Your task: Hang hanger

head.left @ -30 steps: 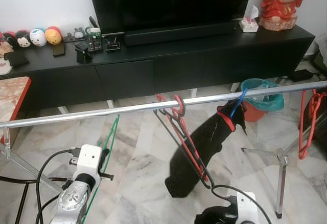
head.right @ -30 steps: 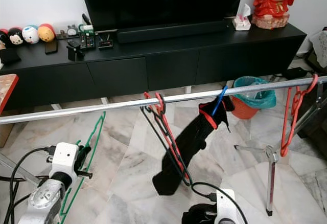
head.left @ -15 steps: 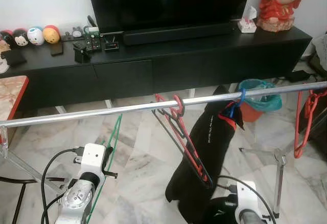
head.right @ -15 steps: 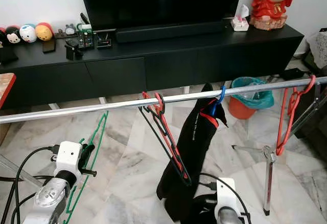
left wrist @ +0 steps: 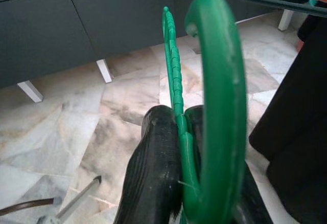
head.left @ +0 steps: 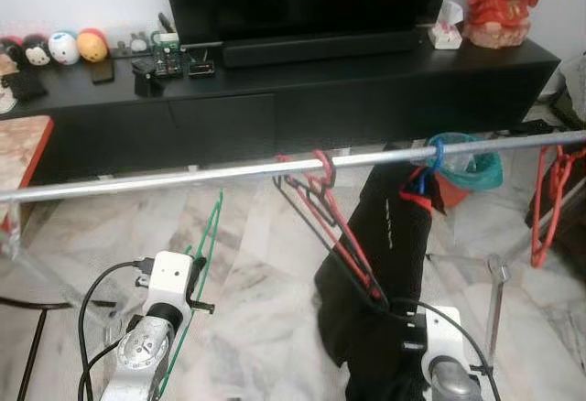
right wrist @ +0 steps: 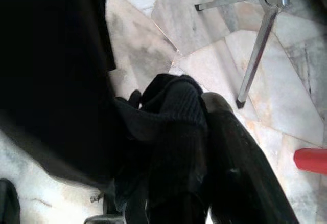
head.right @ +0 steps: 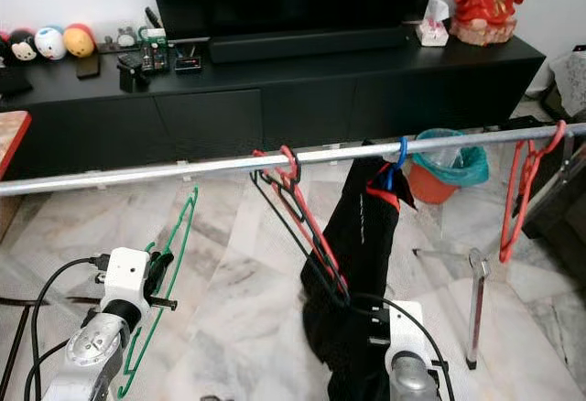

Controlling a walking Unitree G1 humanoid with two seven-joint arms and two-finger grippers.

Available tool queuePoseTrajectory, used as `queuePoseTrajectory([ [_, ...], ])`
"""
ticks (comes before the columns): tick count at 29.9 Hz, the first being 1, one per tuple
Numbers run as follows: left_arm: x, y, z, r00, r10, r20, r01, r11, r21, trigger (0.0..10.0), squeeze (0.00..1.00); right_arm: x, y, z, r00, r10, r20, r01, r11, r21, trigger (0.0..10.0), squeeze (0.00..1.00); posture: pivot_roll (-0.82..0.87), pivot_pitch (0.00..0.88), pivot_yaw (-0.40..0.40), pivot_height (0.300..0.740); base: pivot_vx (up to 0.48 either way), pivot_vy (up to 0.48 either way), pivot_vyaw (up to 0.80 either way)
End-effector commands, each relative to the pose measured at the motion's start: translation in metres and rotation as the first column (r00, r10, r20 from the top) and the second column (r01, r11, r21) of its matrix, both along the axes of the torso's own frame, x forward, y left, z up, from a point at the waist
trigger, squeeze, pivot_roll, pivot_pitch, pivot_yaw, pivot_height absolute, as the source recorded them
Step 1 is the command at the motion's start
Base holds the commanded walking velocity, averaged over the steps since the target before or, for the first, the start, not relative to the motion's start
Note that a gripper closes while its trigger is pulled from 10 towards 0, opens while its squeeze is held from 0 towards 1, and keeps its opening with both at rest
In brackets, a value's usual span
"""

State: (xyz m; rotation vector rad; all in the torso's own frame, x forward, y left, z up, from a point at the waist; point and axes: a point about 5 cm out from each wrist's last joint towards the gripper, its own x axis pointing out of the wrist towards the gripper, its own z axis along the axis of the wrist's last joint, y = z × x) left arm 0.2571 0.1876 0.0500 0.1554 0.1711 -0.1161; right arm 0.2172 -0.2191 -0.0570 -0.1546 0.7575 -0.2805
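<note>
Across the middle of the frame: rail (head.left: 183, 177) runs from left edge to right edge, slightly rising to the right.
Already on the rail: red and black hangers (head.left: 320, 204) near centre; blue hanger (head.left: 430, 158) carrying the black garment (head.left: 385, 273); further red hangers (head.left: 554, 204) at the far right.
Task thing: green hanger (head.left: 203, 245) sits lower left of the frame, below the rail, its hook not yet over the bar.
Left pincer (left wrist: 173, 173): fingers pressed together on the green hanger's stem, just under the hook.
Right pincer (right wrist: 196, 147): pinching a fold of the black garment, low at lower centre-right.
Progress: by my reading, the green hanger is grasped and part-raised; lifting its hook over the rail and letting go remain.
Open room: bare stretch of rail from the left edge to the centre hangers, directly above the green hanger.
Edges to mind: the centre hangers lean down to the right; the stand leg (head.left: 499, 319) is lower right; the black TV worktop (head.left: 302, 99) stands behind the rail.
</note>
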Motion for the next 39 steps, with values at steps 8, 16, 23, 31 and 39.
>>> queuePoseTrajectory([
  [8, 0.003, 0.002, 0.003, 1.0, 0.004, 0.012, -0.004, 1.0, -0.007, 10.0, 0.0, 0.024, 0.005, 0.017, 0.994, 0.01, 0.108, -0.012, 1.0, 0.018, 10.0, 0.0, 0.01, 0.0, 0.014, 0.728, -0.322, 0.0, 0.0],
  [16, 0.004, 0.002, 0.004, 1.0, 0.004, 0.016, -0.004, 1.0, -0.009, 10.0, 0.0, 0.039, 0.003, 0.029, 0.985, 0.005, 0.174, -0.007, 1.0, 0.009, 10.0, 0.0, 0.01, 0.0, 0.016, 0.728, -0.333, 0.0, 0.0],
  [23, 0.003, -0.002, 0.005, 0.999, -0.034, 0.014, 0.035, 0.999, -0.028, 10.0, 0.0, 0.057, 0.003, 0.045, 0.967, 0.015, 0.254, -0.019, 1.0, 0.014, 10.0, 0.0, 0.01, 0.0, 0.013, 0.728, -0.334, 0.0, 0.0],
  [31, 0.002, -0.004, 0.006, 0.998, -0.059, 0.014, 0.059, 0.997, -0.043, 10.0, 0.0, 0.072, 0.008, 0.058, 0.952, 0.04, 0.304, -0.049, 0.999, 0.023, 10.0, 0.0, 0.02, 0.0, 0.012, 0.728, -0.354, 0.0, 0.0],
  [39, 0.004, -0.009, 0.007, 0.996, -0.084, 0.019, 0.085, 0.995, -0.053, 10.0, 0.0, 0.084, 0.012, 0.07, 0.934, 0.077, 0.348, -0.092, 0.995, 0.025, 10.0, 0.0, 0.01, 0.0, 0.009, 0.728, -0.351, 0.0, 0.0],
])
